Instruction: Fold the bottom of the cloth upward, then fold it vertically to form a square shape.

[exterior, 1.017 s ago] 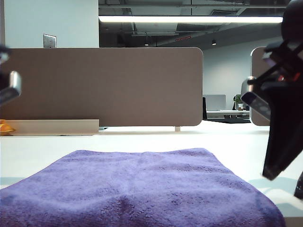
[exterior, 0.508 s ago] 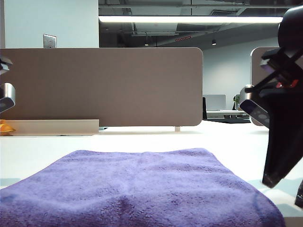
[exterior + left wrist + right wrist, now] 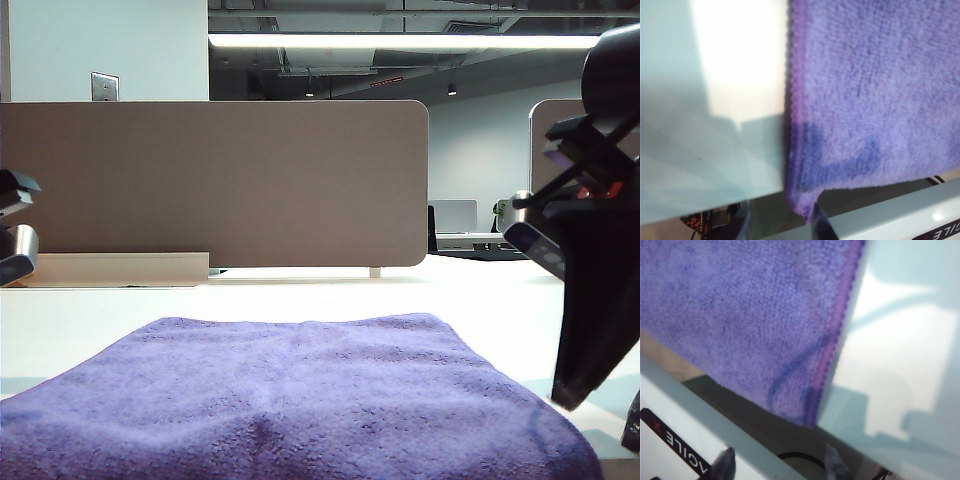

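Purple microfiber, the cloth [image 3: 290, 400] lies flat on the white table [image 3: 300, 295], its near edge overhanging the table front. Over the past second both arms have sunk slightly, so the first fold appears about to begin, not yet started. The exterior view shows only the arms' outlines; the wrist views reveal each near corner. The left gripper [image 3: 780, 220] hovers partly open at one corner; the right gripper [image 3: 777, 460], jaws apart and empty, hovers at the other.

Purple cloth [image 3: 300, 400] on a white table [image 3: 300, 295].
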`<state>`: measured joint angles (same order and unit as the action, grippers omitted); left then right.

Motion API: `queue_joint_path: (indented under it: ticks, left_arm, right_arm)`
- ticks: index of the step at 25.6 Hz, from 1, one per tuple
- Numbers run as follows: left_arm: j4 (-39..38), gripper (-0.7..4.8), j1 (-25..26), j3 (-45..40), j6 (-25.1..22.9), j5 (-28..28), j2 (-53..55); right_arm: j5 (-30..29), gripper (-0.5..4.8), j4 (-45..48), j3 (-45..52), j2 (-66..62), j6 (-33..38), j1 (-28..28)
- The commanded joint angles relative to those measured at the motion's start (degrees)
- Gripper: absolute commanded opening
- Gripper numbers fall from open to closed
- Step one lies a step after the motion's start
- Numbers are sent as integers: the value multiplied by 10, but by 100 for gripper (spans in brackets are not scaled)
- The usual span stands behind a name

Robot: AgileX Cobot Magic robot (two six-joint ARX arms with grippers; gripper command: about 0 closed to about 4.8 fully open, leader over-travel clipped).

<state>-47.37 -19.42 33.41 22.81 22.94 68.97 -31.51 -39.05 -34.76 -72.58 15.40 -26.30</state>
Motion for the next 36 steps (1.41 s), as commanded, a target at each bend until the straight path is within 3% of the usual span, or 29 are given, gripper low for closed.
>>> queue_joint_path:
  ticks: [1, 6, 33, 36]
  left_arm:
    - [8, 154, 0, -1, 2, 12, 0]
    - [17, 154, 0, -9, 2, 39, 0]
    - [118, 151, 0, -37, 42, 55, 16]
    - [125, 85, 0, -37, 42, 64, 16]
  right_arm:
    - [-6, 235, 4, -1, -10, 0, 0]
    - [-19, 235, 5, -1, -18, 0, 0]
    - [-19, 235, 80, -1, -18, 33, 0]
    - [-20, 234, 79, -1, -18, 40, 0]
